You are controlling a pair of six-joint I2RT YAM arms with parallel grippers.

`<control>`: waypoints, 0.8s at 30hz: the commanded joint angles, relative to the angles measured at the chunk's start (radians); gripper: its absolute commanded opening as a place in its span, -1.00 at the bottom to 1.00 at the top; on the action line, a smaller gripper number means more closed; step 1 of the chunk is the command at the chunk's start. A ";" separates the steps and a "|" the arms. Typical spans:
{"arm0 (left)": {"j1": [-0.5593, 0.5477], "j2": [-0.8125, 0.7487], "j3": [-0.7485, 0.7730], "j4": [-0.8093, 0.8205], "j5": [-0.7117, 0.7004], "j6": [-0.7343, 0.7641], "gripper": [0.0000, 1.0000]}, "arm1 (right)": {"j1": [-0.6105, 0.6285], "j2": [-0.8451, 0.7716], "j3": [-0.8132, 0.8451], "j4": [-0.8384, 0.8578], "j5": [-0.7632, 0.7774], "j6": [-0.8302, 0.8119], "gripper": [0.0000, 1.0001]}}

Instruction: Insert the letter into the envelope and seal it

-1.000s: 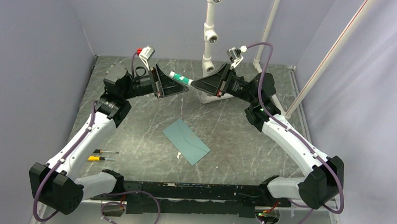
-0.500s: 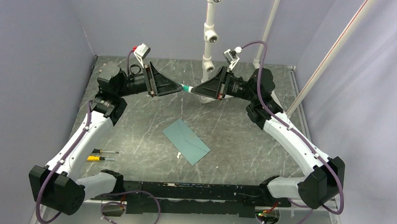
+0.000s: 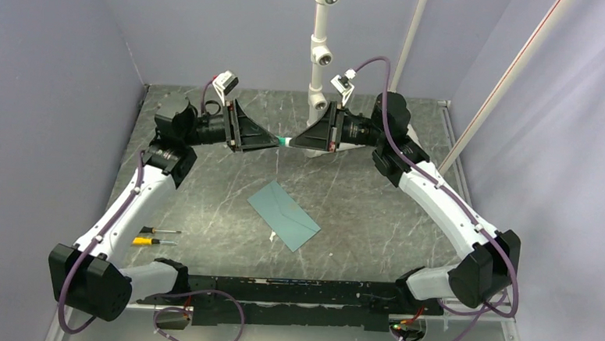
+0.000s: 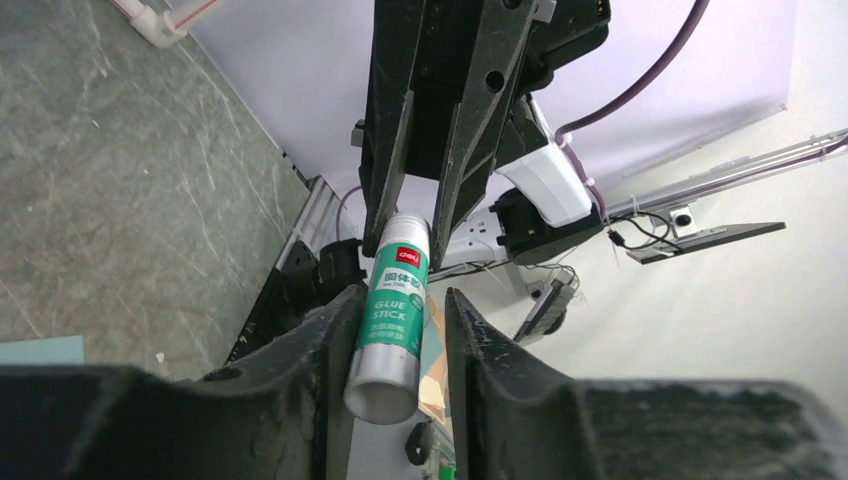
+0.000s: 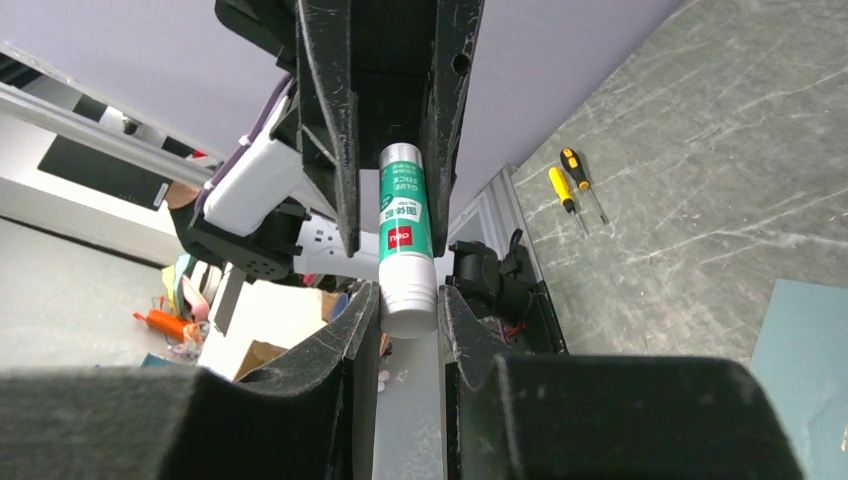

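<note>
The envelope (image 3: pixel 284 215) lies flat on the table (image 3: pixel 204 189), roughly midway between the two arms and a little nearer their bases. Its long axis runs on a slant from far-left to near-right. Faint fold lines show on its upper face and the flap looks laid down, though which way its point faces, and whether it is stuck, I can't tell from here. It looks like thin, light paper that would bend or crease easily and would slide on that smooth stone-patterned top. I'd say the place to take it is a free edge or the flap, with something pinning the body down. The letter is nowhere in sight, and I can't tell whether it is inside. Up above the far half of the table, the glue stick (image 3: pixel 285 141) hangs level in the air, bridging the two arms end to end. The right gripper (image 5: pixel 408 297) is pinched firmly on its white end. The left gripper (image 4: pixel 402 297) has a finger on either side of the silver end, with a sliver of gap on one side, so it is not yet clamped. The stick looks rigid, smooth and a bit slippery. Two small screwdrivers (image 3: pixel 155 236) lie close together, by the left arm.
</note>
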State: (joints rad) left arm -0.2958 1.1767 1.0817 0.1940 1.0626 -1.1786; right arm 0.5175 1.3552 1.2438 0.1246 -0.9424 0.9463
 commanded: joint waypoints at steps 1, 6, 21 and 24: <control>0.003 0.009 0.040 0.006 0.063 0.020 -0.29 | -0.008 0.000 0.052 -0.023 -0.021 -0.039 -1.00; 0.003 0.016 0.085 -0.109 0.071 0.107 -0.87 | -0.009 0.006 0.051 0.012 -0.044 -0.021 -1.00; -0.050 0.055 0.066 0.006 0.074 0.107 -0.95 | 0.000 0.024 0.033 0.400 -0.098 0.289 -1.00; -0.056 0.074 0.091 -0.064 0.072 0.154 -0.95 | 0.010 0.028 0.051 0.371 -0.104 0.282 -1.00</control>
State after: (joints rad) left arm -0.3111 1.2091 1.1500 0.1757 1.1042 -1.0889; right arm 0.4980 1.3918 1.2446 0.3092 -1.0473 1.1389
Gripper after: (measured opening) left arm 0.256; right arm 0.247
